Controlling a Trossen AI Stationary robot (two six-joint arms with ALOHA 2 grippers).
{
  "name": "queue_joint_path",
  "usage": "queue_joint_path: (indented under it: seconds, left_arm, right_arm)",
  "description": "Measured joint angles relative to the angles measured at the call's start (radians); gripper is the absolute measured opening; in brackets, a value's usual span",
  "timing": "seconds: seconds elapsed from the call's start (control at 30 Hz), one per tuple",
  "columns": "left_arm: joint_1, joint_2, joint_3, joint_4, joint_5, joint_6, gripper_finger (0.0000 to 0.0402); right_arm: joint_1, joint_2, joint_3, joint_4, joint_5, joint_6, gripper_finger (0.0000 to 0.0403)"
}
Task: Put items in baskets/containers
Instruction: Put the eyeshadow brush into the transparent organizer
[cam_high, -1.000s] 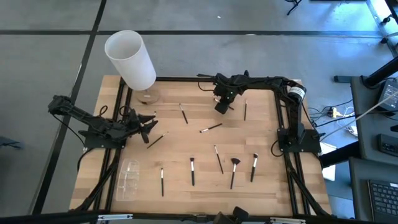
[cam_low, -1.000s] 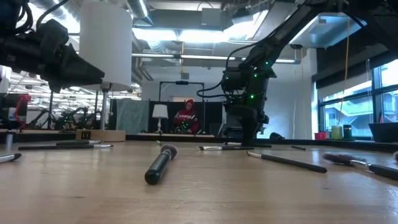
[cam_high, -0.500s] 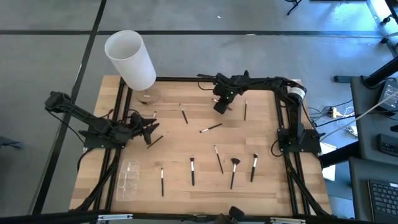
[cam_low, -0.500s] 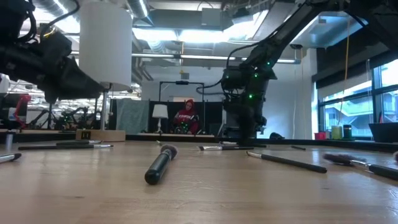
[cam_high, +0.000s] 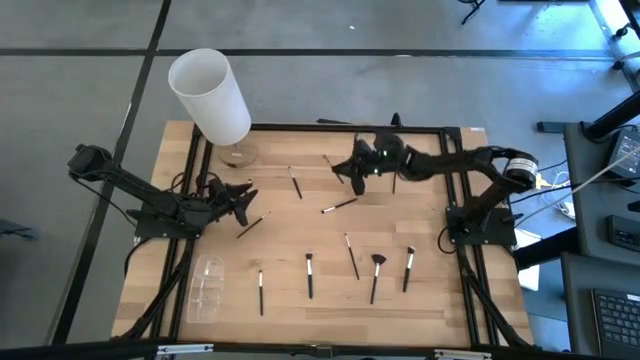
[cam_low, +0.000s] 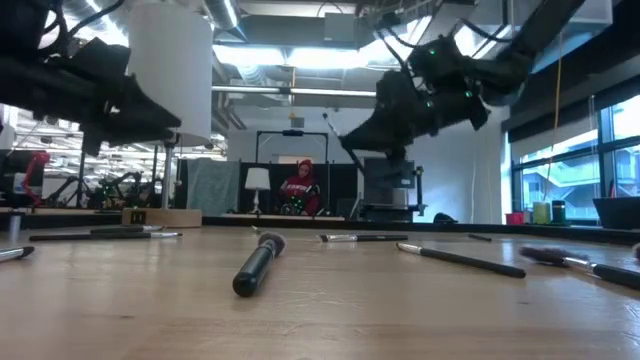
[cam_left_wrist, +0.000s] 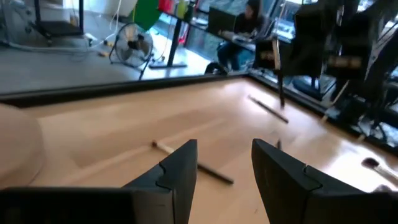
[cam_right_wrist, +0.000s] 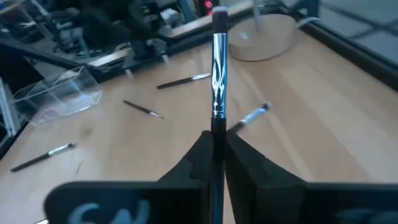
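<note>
Seemingly empty, the clear container (cam_high: 206, 288); right hand (cam_right_wrist: 214, 146) pinches a brush (cam_right_wrist: 218, 74), left hand (cam_left_wrist: 224, 171) gapes.

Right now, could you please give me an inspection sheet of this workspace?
Surface: wooden table in a black frame.
Job's things: brushes lie scattered, one fan brush near the front; clear container at the front left corner holds nothing I can see.
Clutter: white cylinder at the back left.
Grippers: right gripper above the table's back, shut on a brush; left gripper open over the left side, above a brush.
Cables: run off the right edge.
Surroundings: a person sits behind the table.
</note>
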Motion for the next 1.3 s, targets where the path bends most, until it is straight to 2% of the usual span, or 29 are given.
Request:
queue_joint_path:
  seconds: [0.1,0.23,0.43,0.57,0.67,0.8,0.93,1.03,1.2,1.3]
  left_arm:
    - [0.059,0.080,0.000,0.177,0.086,0.074,0.0150]
    - [0.146,0.222,0.034,0.372,0.226,0.178,0.0162]
    - [0.226,0.494,0.217,0.481,0.430,0.358,0.0185]
    - [0.232,0.657,0.381,0.484,0.435,0.514,0.0191]
    - [0.232,0.733,0.473,0.483,0.426,0.601,0.0191]
    - [0.241,0.775,0.549,0.484,0.422,0.637,0.0190]
    - [0.261,0.777,0.571,0.485,0.441,0.628,0.0192]
    - [0.287,0.777,0.571,0.481,0.515,0.581,0.0191]
    - [0.343,0.777,0.571,0.445,0.740,0.477,0.0189]
    - [0.354,0.777,0.571,0.445,0.761,0.457,0.0188]
  right_arm:
    - [0.058,-0.001,-0.028,0.145,0.040,-0.031,0.0032]
    - [0.135,-0.004,-0.038,0.242,0.086,-0.097,0.0033]
    - [0.188,-0.004,-0.037,0.322,0.118,-0.087,0.0034]
    - [0.199,-0.004,-0.037,0.325,0.133,-0.080,0.0034]
    - [0.214,-0.004,-0.037,0.318,0.134,-0.077,0.0034]
    - [0.241,-0.004,-0.046,0.306,0.133,-0.101,0.0034]
    - [0.251,-0.004,-0.056,0.301,0.133,-0.129,0.0035]
    - [0.252,-0.004,-0.057,0.309,0.133,-0.159,0.0035]
    - [0.252,-0.004,-0.057,0.333,0.121,-0.185,0.0035]
    - [0.252,-0.005,-0.057,0.357,0.096,-0.189,0.0035]
